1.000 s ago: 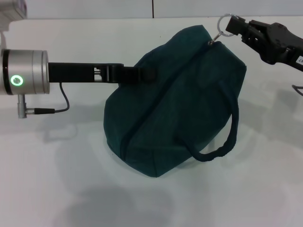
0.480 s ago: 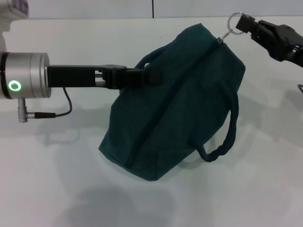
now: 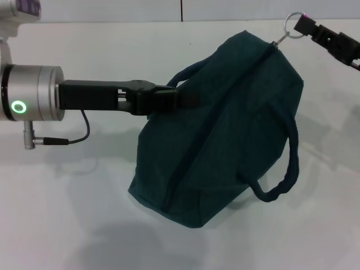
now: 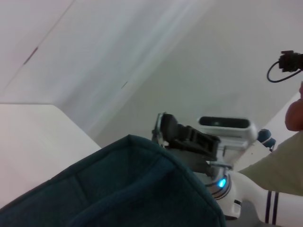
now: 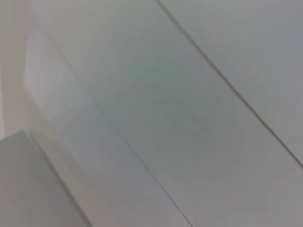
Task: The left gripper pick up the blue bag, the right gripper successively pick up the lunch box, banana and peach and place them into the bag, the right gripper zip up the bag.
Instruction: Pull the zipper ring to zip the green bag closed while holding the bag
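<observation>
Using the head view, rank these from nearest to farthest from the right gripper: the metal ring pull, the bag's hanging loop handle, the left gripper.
1. The metal ring pull, at the right gripper fingertips, far right corner.
2. The hanging loop handle, on the right side of the dark teal-blue fabric bag, nearer the camera.
3. The left gripper, at the bag's left side, gripping the bag's fabric.

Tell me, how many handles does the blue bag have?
2. One handle hangs loose on the blue bag's right side; the other is on its left side, passing behind the left gripper.
</observation>
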Robot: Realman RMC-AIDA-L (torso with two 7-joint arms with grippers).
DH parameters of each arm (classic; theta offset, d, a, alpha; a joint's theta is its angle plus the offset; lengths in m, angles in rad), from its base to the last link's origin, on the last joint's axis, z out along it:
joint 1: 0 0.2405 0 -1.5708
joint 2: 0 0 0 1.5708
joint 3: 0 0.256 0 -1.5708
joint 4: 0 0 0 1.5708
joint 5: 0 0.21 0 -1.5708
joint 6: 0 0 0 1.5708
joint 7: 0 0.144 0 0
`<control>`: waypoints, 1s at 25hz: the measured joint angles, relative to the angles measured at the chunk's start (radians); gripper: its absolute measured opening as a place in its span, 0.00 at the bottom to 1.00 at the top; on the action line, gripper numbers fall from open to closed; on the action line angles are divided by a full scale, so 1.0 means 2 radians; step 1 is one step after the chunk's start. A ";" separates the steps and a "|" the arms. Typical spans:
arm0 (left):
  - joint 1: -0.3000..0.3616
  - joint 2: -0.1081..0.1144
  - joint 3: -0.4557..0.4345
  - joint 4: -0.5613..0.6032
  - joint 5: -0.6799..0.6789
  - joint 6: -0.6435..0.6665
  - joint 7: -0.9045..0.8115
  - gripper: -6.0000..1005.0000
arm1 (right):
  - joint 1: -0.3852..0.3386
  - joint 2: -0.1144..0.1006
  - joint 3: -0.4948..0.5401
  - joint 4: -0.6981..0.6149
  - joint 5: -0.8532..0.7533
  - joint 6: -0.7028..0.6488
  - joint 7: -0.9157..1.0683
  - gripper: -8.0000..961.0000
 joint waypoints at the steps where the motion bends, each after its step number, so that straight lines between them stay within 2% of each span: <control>1: 0.001 0.000 0.000 0.000 -0.001 0.001 0.001 0.06 | 0.000 -0.001 0.001 0.004 0.000 0.000 0.010 0.04; 11: 0.003 -0.004 0.000 0.001 -0.017 0.016 0.014 0.06 | 0.000 -0.003 0.001 0.042 0.000 0.002 0.093 0.04; 25: 0.002 -0.002 0.001 0.001 -0.018 0.027 0.053 0.06 | -0.001 -0.005 0.012 0.074 0.000 0.007 0.157 0.04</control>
